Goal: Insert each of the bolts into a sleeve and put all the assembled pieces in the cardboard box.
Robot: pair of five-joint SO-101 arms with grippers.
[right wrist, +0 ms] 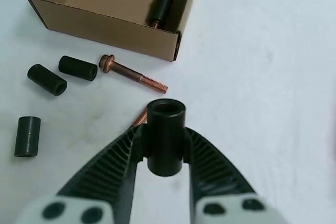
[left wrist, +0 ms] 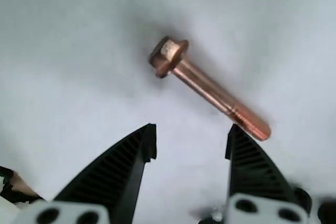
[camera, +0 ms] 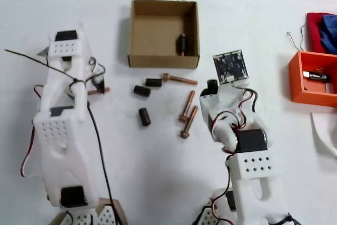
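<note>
Left tool [left wrist: 191,142] spread open over table [left wrist: 63,51]; bolt [left wrist: 207,90] lies flat just ahead, long axis slanting across gap, threaded end nearest one finger [left wrist: 252,166]. Right tool [right wrist: 165,148] clamps sleeve [right wrist: 166,121], open bore in view. Left arm [camera: 63,109] nearer bolt.

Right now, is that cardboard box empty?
No, one sleeved bolt, a black sleeve with a copper tip poking out of it, lies inside the cardboard box.
</note>
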